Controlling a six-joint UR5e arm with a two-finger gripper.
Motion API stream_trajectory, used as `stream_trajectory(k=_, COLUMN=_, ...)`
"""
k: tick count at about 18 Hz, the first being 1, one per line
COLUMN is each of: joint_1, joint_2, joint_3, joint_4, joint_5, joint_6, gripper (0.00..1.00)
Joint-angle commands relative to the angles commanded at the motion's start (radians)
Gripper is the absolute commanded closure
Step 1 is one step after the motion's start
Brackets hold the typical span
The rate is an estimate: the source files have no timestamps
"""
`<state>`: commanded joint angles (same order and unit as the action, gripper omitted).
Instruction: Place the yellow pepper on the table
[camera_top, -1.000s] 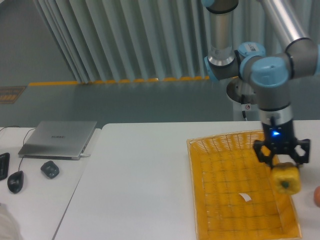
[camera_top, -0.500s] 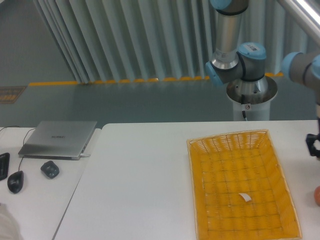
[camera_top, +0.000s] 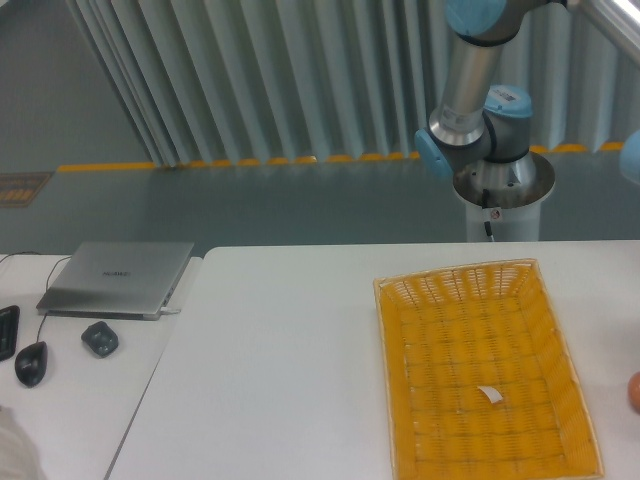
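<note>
1. Camera view from the fixed position shows only the arm's upper links (camera_top: 470, 90) at the far right, rising from a round grey base (camera_top: 503, 185) behind the surface (camera_top: 280, 350); a sliver of a blue joint (camera_top: 633, 158) sits at the right edge.
2. Neither the pincer nor its fingers fall inside the frame, so its opening and whatever it may hold cannot be told.
3. No part of the yellow pepper shows, so its place relative to the pincer cannot be told.
4. On the white surface, right of centre, lies a yellow-orange woven basket (camera_top: 400, 400), with only a small white scrap (camera_top: 488, 394) on its floor.
5. Just right of the basket, near the frame's right edge, a slice of an orange-red round fruit (camera_top: 634, 393) rests on the surface.
6. At the left, a separate white desk (camera_top: 100, 400) carries a closed grey laptop (camera_top: 118, 277), a small dark object (camera_top: 99, 338) and a black mouse (camera_top: 31, 362).
</note>
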<state>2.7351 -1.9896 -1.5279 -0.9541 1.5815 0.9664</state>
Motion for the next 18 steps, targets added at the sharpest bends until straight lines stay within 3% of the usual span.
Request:
stream_trajectory(k=8, joint_1=0.003, joint_2=0.046, joint_3=-0.005, joint_4=-0.012, joint_5=-0.008, joint_6=0.02, gripper=0.56)
stream_trajectory(k=18, joint_1=0.208, joint_2=0.074, joint_3=-0.041, joint_4=-0.034, joint_5=-0.095, joint_6=0.466, gripper=0.56)
